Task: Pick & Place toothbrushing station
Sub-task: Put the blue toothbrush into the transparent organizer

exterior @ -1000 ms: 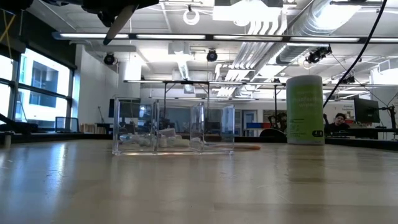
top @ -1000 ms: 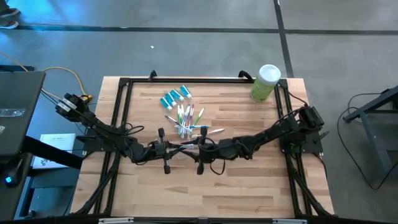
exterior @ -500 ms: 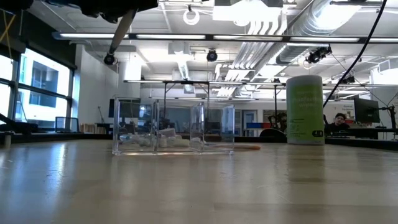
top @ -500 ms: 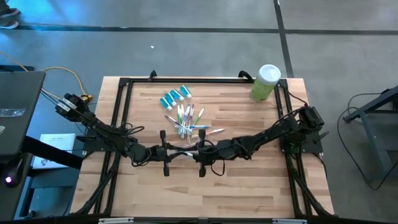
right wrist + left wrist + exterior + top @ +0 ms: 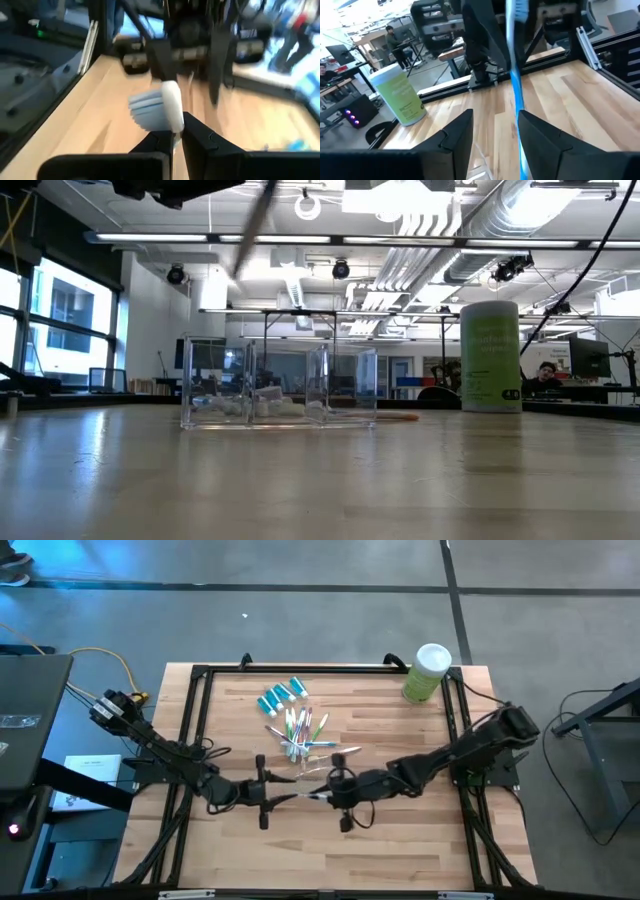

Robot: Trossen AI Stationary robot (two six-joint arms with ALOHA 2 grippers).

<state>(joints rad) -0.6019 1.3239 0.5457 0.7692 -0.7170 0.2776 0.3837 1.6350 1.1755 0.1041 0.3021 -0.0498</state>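
High view: the left hand (image 5: pixel 283 797) and right hand (image 5: pixel 322 796) meet mid-surface, a toothbrush (image 5: pixel 303 797) bridging them, apparently for a handover; the remaining brushes (image 5: pixel 303 731) and toothpaste tubes (image 5: pixel 281 696) lie beyond. Left wrist view: the left fingers (image 5: pixel 459 134) stand apart around the blue handle. Right wrist view: the right fingers (image 5: pixel 202 140) are clamped below the bristles, securing it.

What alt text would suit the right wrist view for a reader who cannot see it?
The right end effector is shut on a toothbrush, its white bristled head pointing up just past the dark fingertips. Beyond it, the left end effector faces the camera above the wooden table.
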